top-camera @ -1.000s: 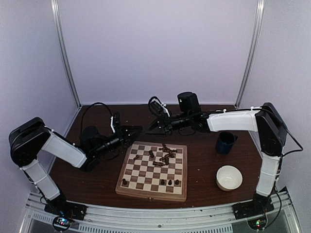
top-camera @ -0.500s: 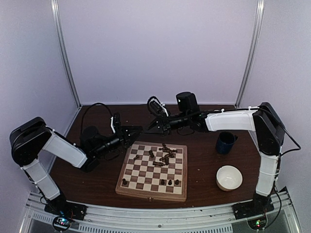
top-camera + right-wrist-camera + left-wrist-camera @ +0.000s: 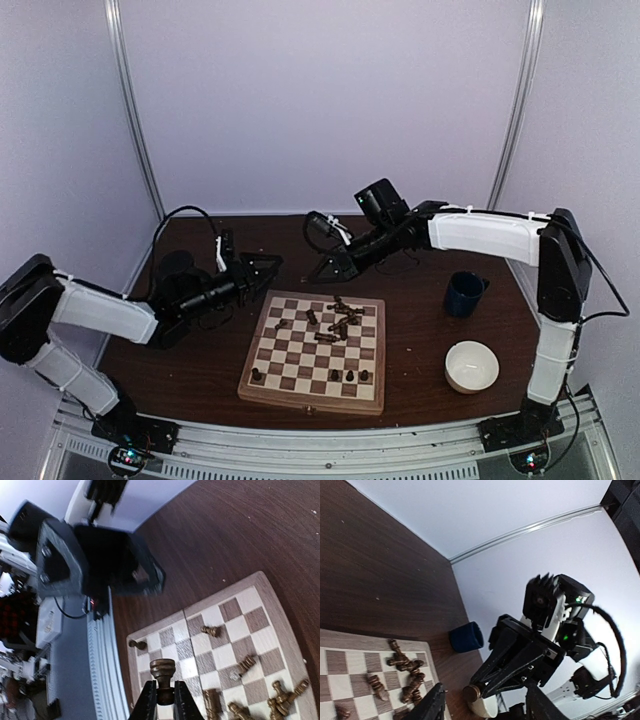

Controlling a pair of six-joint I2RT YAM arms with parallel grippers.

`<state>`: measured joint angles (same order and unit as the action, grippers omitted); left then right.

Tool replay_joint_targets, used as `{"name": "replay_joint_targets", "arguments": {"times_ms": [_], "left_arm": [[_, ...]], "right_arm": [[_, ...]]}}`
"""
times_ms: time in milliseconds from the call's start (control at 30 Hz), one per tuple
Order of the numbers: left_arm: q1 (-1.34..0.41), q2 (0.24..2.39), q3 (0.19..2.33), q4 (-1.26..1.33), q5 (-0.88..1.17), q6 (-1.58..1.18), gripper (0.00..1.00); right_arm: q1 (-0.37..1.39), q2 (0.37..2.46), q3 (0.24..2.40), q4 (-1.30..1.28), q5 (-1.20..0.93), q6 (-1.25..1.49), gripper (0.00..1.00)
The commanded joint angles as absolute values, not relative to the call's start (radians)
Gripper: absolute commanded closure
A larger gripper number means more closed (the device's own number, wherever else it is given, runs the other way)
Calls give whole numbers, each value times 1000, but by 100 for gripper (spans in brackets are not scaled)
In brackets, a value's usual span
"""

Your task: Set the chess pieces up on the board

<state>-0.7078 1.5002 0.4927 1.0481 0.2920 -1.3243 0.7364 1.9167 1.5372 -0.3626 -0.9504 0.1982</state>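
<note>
chess piece point(image 3: 162, 670) sits pinched between tips of right tool point(image 3: 163, 690) (head protruding).

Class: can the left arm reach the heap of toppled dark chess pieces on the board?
Probably yes. The open, empty left end effector hovers beside the checkered wooden board; the heap of dark turned pieces lies uncovered, the right end effector clear of it.

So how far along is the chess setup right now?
Barely started. About four pieces sit apart on the board's near rows, seemingly upright. The right claw holds one piece in the air; the left claw is open and empty. Left to place: the heap of toppled pieces on the far half.
</note>
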Motion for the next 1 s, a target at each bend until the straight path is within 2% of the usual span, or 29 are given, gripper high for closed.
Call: {"name": "replay_joint_targets", "arguments": {"times_ms": [0,167,367,633,967], "left_arm": [[-692,1253,523,513,153,-1094,43],[-689,964,537,97,-106,-976,38],[-684,748,545,-129,-247,-902,35],[-684,818,627,-279,-201,-846,33],[-683,881,620,-241,-151,-860,33]], "right_arm": [[792,1846,1636,-808,-688,-292,95],[936,1855,1673,-995,-421,-523,95],[1105,1961,1773,-1138,-176,-617,97],[1209,2094,1865,-1203,-22,-630,97],[1234,2196,1938,-1253,66,-630,96]]}}
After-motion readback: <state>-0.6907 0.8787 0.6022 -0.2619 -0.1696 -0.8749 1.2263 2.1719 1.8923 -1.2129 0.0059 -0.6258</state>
